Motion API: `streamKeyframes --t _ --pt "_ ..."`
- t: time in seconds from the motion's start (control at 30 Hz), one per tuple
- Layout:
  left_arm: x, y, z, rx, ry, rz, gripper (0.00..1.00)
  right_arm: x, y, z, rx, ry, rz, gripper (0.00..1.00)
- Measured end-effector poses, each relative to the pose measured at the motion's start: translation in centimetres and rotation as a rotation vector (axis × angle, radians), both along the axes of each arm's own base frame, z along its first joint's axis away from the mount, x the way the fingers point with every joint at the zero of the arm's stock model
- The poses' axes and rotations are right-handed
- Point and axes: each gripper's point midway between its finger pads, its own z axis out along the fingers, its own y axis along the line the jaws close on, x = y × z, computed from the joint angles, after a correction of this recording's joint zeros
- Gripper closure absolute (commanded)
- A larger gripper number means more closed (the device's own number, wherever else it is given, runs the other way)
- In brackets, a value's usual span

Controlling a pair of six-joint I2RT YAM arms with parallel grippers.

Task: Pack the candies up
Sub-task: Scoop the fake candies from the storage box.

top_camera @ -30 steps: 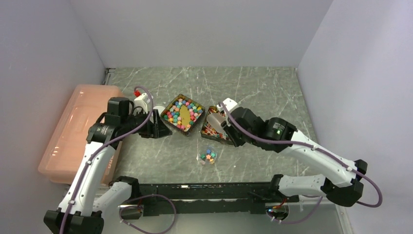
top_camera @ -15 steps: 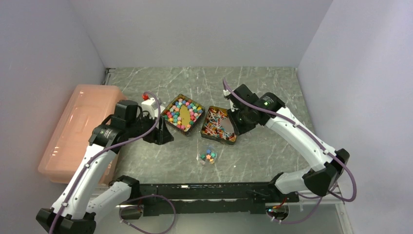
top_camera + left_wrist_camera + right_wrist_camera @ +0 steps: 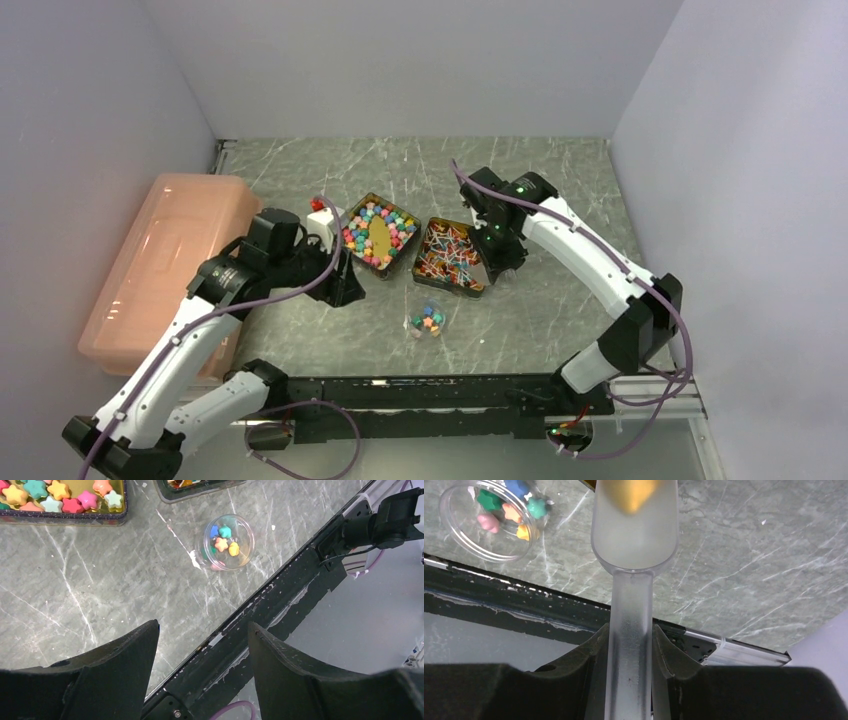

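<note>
While the top view shows two gold tins on the counter [image 3: 560,190], the first tin [image 3: 404,255] holding star candies [image 3: 372,222] and the second tin [image 3: 447,284] wrapped ones, all three views show one clear jar [image 3: 246,555] with six stars. Left jaws stand apart, empty. Right jaws squeeze one clear scoop [image 3: 634,535], its tip cut off up top.

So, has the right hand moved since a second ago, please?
Yes, the right hand shifted rightward, from above the right tin to its right edge.
</note>
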Motion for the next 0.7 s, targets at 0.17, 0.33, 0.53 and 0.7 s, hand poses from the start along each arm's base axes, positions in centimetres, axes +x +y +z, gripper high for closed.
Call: streamKeyframes --t 0.17,0.33,0.53,0.7 --pt "-0.3 -0.1 0.2 -0.007 -0.014 -0.011 0.29 1.1 0.7 -1.0 -0.024 0.035 0.001 1.00" --pt "-0.6 -0.1 0.1 -0.006 -0.016 -0.015 0.28 2.2 1.3 -2.0 -0.041 0.056 0.007 1.00" --pt "-0.6 0.0 -0.1 -0.001 -0.016 -0.012 0.28 3.3 1.8 -2.9 -0.046 0.060 0.015 1.00" --pt "-0.6 0.0 -0.1 -0.001 -0.016 -0.013 0.28 3.9 2.0 -3.8 -0.055 0.077 0.025 1.00"
